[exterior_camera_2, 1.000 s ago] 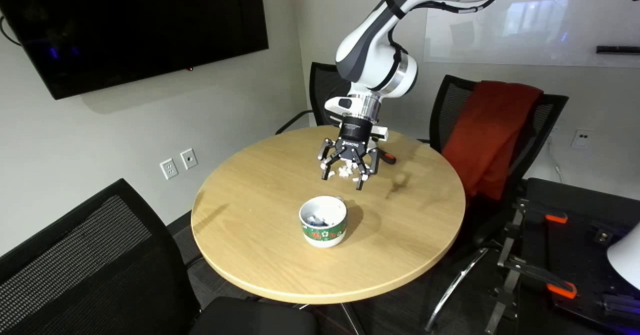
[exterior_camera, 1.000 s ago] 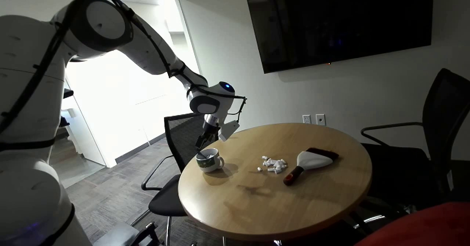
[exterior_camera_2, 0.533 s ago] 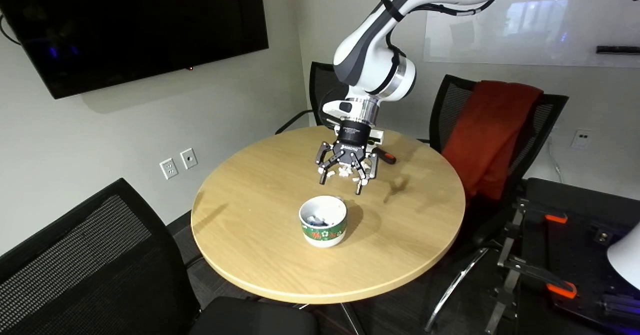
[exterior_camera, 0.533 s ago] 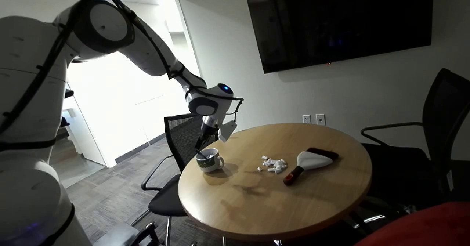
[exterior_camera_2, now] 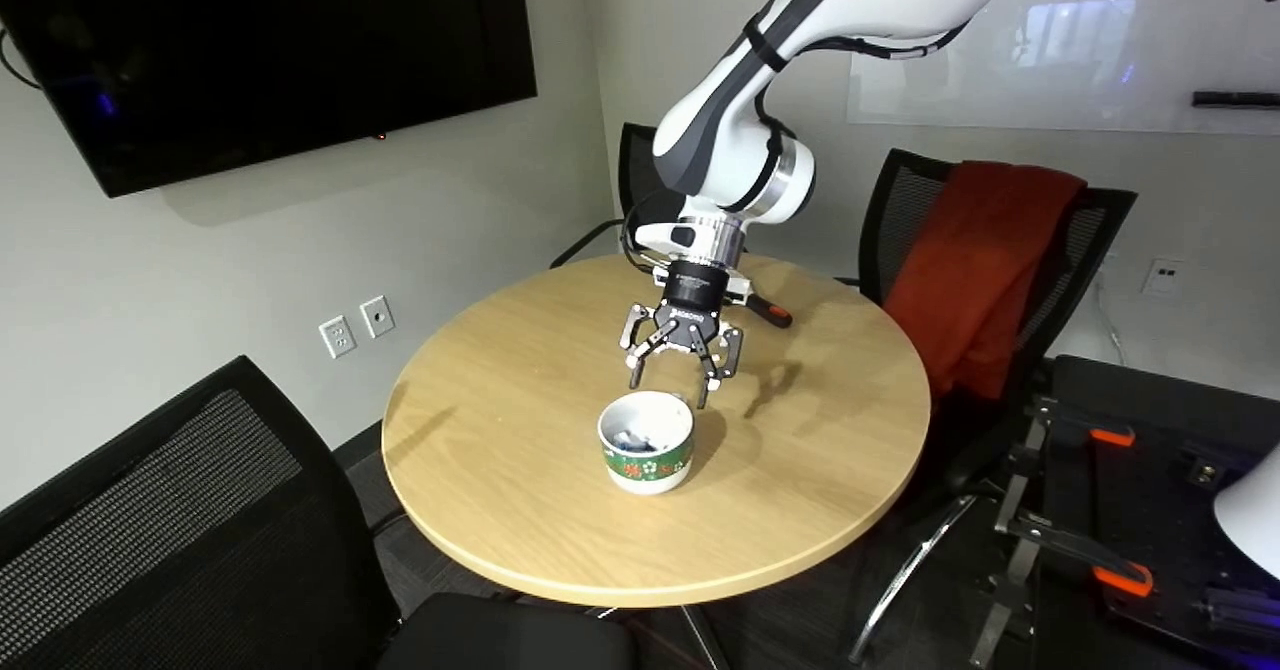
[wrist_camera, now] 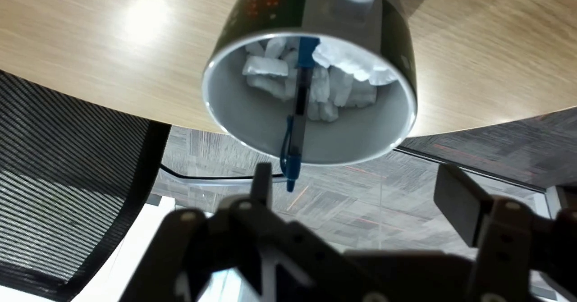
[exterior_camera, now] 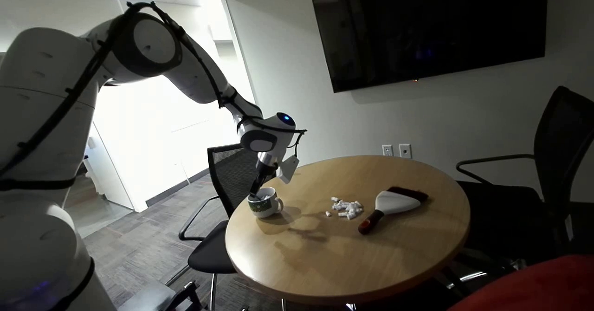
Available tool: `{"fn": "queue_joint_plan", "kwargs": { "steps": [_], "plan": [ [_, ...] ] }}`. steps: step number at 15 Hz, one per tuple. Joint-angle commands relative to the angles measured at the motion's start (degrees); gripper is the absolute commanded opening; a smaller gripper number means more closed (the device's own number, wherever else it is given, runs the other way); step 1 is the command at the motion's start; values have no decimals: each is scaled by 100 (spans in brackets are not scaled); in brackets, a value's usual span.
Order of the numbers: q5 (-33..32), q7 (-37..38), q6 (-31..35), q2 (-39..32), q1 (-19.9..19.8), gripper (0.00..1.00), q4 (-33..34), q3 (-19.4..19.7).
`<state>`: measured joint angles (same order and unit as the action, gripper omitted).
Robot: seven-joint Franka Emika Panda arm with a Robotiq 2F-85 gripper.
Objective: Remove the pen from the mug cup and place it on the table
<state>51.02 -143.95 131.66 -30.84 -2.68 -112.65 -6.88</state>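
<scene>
The mug cup (wrist_camera: 360,133) is whitish with a green patterned band and stands upright on the round tan table (wrist_camera: 487,67). It also shows in both exterior views (exterior_camera: 264,206) (exterior_camera_2: 648,465). A blue-and-dark pen (wrist_camera: 301,99) leans in the mug among white bits, its clip end over the rim. I cannot make out the pen clearly in an exterior view (exterior_camera_2: 632,440), where dark blue shows among the pale contents. My gripper (wrist_camera: 356,194) is open and empty. Its fingertips (exterior_camera_2: 669,396) are at the mug's rim height or just above; the pen's end lies between them, closer to the left finger in the wrist view.
Several small white bits (exterior_camera: 347,209) and a white scoop-like tool (exterior_camera: 397,203) with a dark and red handle lie on the table. Black chairs (exterior_camera: 236,176) (exterior_camera_2: 190,510) stand around it, one with a red cloth (exterior_camera_2: 985,280). The table edge is close behind the mug.
My gripper has moved down and closer to the mug, its fingers staying open. The mug, the white bits and the tool have not moved.
</scene>
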Motion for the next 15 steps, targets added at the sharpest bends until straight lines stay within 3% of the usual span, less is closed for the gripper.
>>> {"fn": "queue_joint_plan", "kwargs": {
  "steps": [1,2,5,8,15],
  "plan": [
    [151,-148,213,-226,-17,72,275,-148],
    [163,-125,256,-265,-11,69,311,-168],
    [180,-50,334,-372,1,43,428,-219],
    [163,25,415,-467,39,34,502,-242],
    [85,135,507,-656,138,39,614,-277]
  ]
}}
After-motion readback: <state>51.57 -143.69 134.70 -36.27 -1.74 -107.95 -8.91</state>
